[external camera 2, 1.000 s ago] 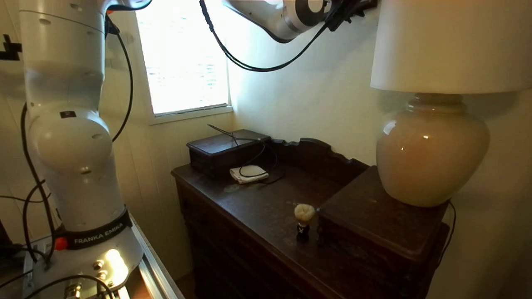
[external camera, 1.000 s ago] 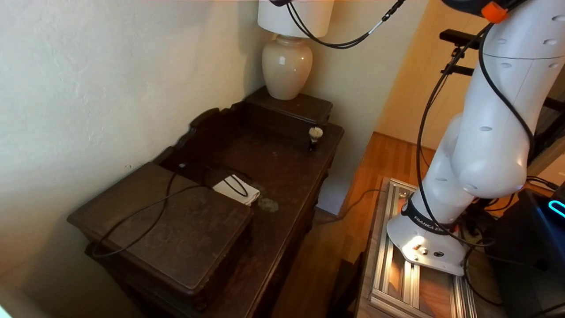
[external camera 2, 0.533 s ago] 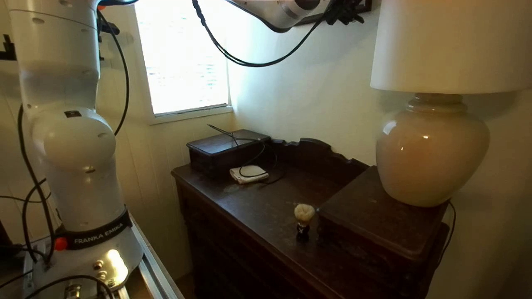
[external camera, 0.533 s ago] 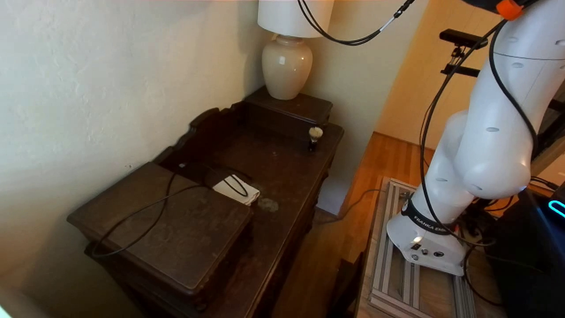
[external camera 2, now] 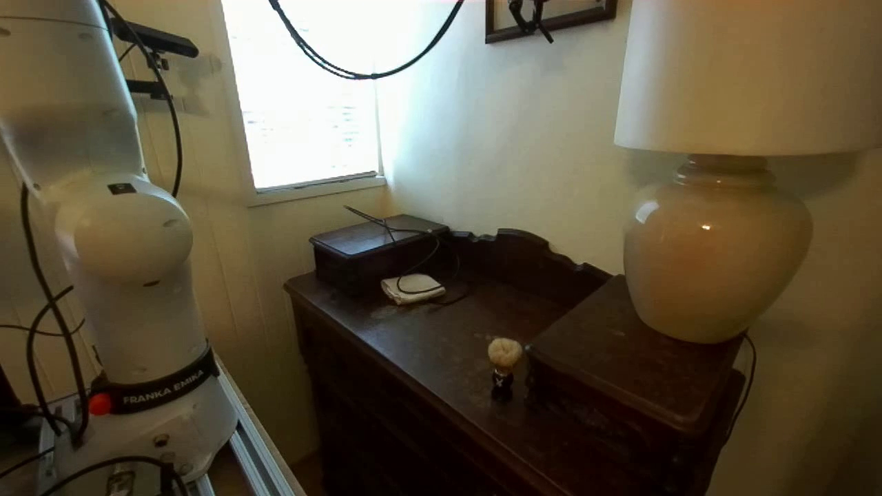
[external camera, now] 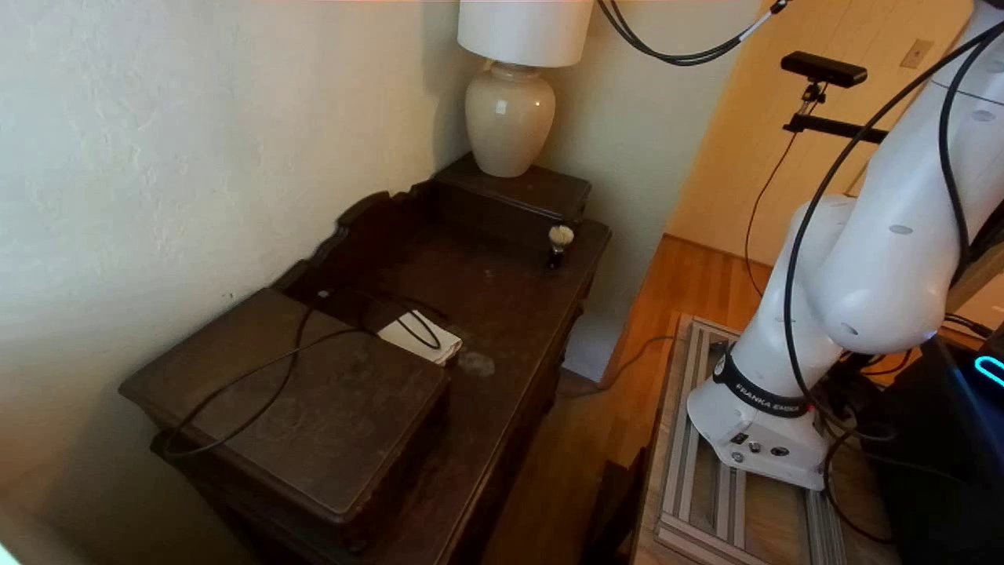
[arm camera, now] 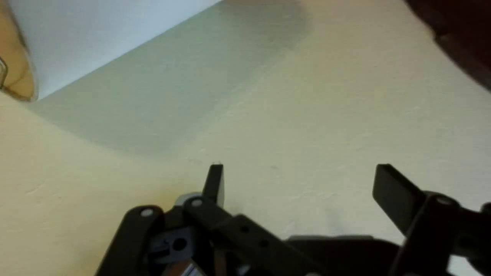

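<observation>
My gripper is open and holds nothing; its dark fingers stand wide apart in front of the pale wall. In an exterior view only part of the gripper shows at the top edge, in front of a picture frame. A small brush with cream bristles and a dark handle stands upright on the dresser top, well below the gripper. The brush also shows in an exterior view. A white folded cloth lies by the raised box, with a black cable looped over it.
The dark wooden dresser has a raised box at each end. A large cream lamp stands on one; its shade shows in the wrist view. A picture frame hangs on the wall. A camera sits on a stand.
The arm has drawn back, away from the dresser, and the gripper has almost left an exterior view at the top. The brush, cloth, cable and lamp have not moved.
</observation>
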You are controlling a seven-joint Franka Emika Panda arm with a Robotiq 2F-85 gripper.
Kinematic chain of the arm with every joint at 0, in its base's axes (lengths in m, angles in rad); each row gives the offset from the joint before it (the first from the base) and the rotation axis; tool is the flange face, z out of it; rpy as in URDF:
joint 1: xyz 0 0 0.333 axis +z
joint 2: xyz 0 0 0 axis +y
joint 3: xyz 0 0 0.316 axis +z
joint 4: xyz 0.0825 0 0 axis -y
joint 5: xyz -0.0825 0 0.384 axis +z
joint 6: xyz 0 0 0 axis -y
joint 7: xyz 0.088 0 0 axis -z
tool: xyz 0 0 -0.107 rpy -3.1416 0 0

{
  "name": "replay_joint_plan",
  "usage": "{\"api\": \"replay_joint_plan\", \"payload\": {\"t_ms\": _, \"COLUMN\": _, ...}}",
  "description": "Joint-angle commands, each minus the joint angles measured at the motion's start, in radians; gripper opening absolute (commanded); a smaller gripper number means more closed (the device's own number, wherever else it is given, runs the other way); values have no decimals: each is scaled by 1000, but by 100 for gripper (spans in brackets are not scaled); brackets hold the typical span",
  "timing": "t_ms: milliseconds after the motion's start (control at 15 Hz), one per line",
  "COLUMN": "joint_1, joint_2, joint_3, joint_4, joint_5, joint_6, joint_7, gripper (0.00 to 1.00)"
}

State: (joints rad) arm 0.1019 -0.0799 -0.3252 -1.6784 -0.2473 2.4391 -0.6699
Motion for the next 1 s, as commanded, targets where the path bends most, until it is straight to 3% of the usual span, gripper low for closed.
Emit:
{"api": "replay_joint_plan", "payload": {"t_ms": 0, "joint_1": -82, "joint_2": -86, "joint_3": 92, "joint_4": 2, "joint_5": 68, "joint_6": -283, "joint_7": -63, "gripper": 100}}
{"api": "replay_joint_plan", "payload": {"t_ms": 133, "joint_1": -109, "joint_2": -99, "joint_3": 114, "joint_4": 40, "joint_5": 87, "joint_6": -458, "joint_7": -30, "gripper": 100}}
{"api": "replay_joint_plan", "payload": {"t_ms": 200, "joint_1": -80, "joint_2": -108, "joint_3": 88, "joint_4": 52, "joint_5": 58, "joint_6": -534, "joint_7": 15, "gripper": 100}}
{"api": "replay_joint_plan", "payload": {"t_ms": 267, "joint_1": -131, "joint_2": -100, "joint_3": 132, "joint_4": 74, "joint_5": 23, "joint_6": -602, "joint_7": 47, "gripper": 100}}
{"api": "replay_joint_plan", "payload": {"t_ms": 400, "joint_1": -151, "joint_2": -90, "joint_3": 139, "joint_4": 104, "joint_5": 6, "joint_6": -715, "joint_7": 105, "gripper": 100}}
{"api": "replay_joint_plan", "payload": {"t_ms": 600, "joint_1": -159, "joint_2": -71, "joint_3": 151, "joint_4": 186, "joint_5": 66, "joint_6": -956, "joint_7": 137, "gripper": 100}}
{"api": "replay_joint_plan", "payload": {"t_ms": 733, "joint_1": -151, "joint_2": -53, "joint_3": 163, "joint_4": 260, "joint_5": 117, "joint_6": -1100, "joint_7": 224, "gripper": 100}}
{"api": "replay_joint_plan", "payload": {"t_ms": 800, "joint_1": -156, "joint_2": -89, "joint_3": 154, "joint_4": 168, "joint_5": 76, "joint_6": -985, "joint_7": 161, "gripper": 100}}
{"api": "replay_joint_plan", "payload": {"t_ms": 933, "joint_1": -154, "joint_2": -88, "joint_3": 162, "joint_4": 182, "joint_5": 79, "joint_6": -1003, "joint_7": 170, "gripper": 100}}
